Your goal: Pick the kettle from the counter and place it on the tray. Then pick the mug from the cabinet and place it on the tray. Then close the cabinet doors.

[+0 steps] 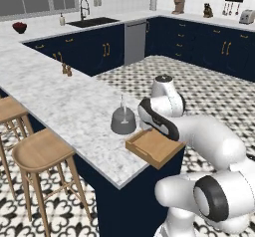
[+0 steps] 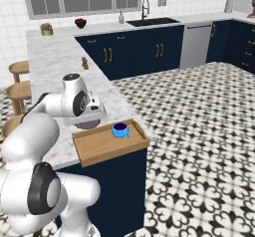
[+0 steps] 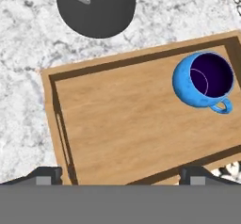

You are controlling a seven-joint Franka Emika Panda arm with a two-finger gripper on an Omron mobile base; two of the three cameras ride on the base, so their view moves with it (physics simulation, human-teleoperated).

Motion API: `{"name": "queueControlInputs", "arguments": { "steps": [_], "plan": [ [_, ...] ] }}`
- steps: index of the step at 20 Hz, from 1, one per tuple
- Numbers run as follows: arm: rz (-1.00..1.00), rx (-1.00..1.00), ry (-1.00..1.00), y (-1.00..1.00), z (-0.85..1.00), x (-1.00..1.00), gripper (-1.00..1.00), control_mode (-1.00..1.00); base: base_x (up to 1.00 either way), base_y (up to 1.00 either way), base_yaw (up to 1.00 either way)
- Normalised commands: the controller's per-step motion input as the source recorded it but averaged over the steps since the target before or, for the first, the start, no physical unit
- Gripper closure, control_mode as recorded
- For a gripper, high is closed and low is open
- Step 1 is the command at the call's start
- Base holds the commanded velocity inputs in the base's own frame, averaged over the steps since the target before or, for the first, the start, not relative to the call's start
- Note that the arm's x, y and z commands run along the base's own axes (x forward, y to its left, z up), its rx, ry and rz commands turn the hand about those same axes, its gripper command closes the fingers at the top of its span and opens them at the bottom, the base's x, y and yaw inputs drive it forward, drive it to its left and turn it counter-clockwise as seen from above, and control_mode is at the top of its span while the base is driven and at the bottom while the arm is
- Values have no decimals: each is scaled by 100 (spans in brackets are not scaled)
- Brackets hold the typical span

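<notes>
no readable text, no labels

The mug (image 3: 203,80) stands on the tray (image 3: 132,124), near one end. The kettle (image 3: 96,6) sits on the counter (image 1: 64,101) just beside the tray, off it.

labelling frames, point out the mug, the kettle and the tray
mug (image 3: 203,79), hand view, on its dark inside.
kettle (image 1: 123,121), left base view, on its grey dome.
tray (image 3: 141,119), hand view, on its bare wooden floor.

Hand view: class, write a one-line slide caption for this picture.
Open pincer above the wooden tray, blue mug upright on it, grey kettle on the marble counter beside the tray.
</notes>
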Motion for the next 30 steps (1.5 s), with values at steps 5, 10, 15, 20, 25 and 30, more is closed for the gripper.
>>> {"name": "queueControlInputs", "arguments": {
  "steps": [5,10,15,20,25,30],
  "plan": [
    [-13,8,-3,64,34,-34,-100,-100,0,0,0],
    [-8,10,-7,61,33,-3,-100,-100,0,0,0],
    [-10,8,-9,56,18,22,-100,-100,0,0,0],
    [-16,0,-1,11,2,50,-100,-100,0,0,0],
    [-4,0,1,-12,0,52,-100,-100,0,0,0],
    [0,0,3,-8,0,63,-100,-100,0,0,0]
  ]
}}
